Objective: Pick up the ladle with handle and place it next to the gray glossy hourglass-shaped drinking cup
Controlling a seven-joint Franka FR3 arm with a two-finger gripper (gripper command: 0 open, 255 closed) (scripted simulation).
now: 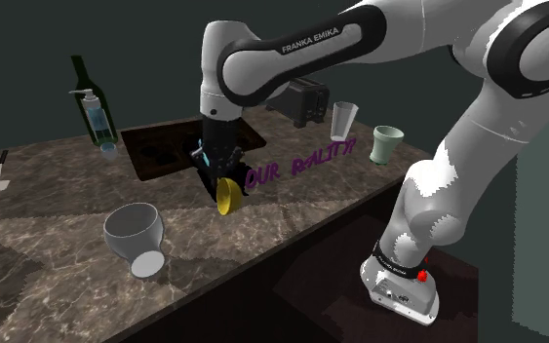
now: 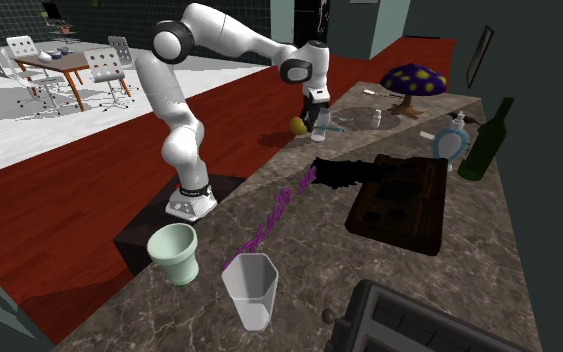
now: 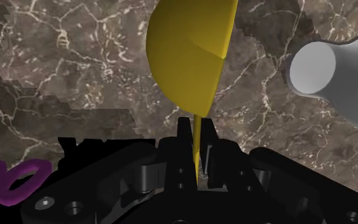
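The pincer is clamped on the ladle's thin yellow handle, fingers pinching it close to the bowl. The ladle hangs bowl-down from the grip and looks to be clear of the marble worktop. It seems light and stiff, but that slim, smooth stem could swivel between the pads, so a firm squeeze near the bowl looks wise. The grey cup lies tipped on its side nearby. It may roll if nudged, so the ladle should go down beside it without touching.
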